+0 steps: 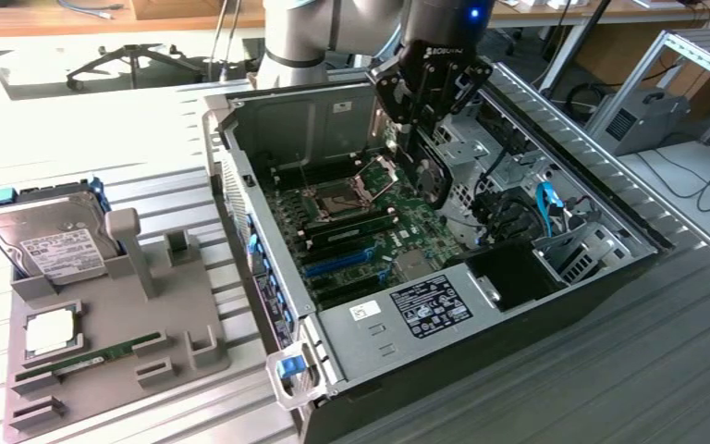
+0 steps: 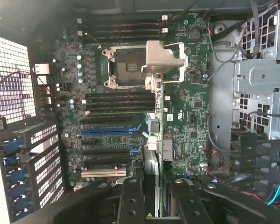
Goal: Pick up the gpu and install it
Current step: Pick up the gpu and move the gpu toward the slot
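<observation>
Dark gpu edge-on over motherboard

On hand were: one open computer case, one gpu, one hard drive, one RAM stick, one grey holder tray, one gripper.

The exterior view stands off the counter, high and to one side, looking down slantwise at the whole open computer case and the arm over it. The wrist view hangs close above the case, facing straight into it past its own fingers and the edge-on gpu. Both share the motherboard and processor socket
</observation>
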`<control>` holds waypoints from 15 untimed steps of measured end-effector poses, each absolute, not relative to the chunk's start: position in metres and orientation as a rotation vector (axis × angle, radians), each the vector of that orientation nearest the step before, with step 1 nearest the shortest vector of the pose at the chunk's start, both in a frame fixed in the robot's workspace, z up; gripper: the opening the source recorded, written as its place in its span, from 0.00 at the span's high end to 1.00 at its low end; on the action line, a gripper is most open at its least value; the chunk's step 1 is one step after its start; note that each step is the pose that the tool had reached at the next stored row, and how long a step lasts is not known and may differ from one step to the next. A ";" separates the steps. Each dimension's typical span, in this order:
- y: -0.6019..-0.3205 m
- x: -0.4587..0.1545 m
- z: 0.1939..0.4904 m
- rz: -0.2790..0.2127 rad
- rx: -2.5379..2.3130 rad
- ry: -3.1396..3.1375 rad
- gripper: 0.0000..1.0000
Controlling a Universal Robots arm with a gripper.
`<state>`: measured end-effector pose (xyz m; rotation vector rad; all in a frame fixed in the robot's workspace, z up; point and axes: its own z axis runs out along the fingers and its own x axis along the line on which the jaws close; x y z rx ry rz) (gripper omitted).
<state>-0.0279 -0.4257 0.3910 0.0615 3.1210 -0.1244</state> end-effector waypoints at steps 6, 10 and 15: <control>-0.417 -0.025 0.385 -0.125 0.061 3.121 0.74; -0.412 -0.022 0.382 -0.125 0.061 3.122 0.74; -0.411 -0.020 0.378 -0.083 0.061 3.124 0.74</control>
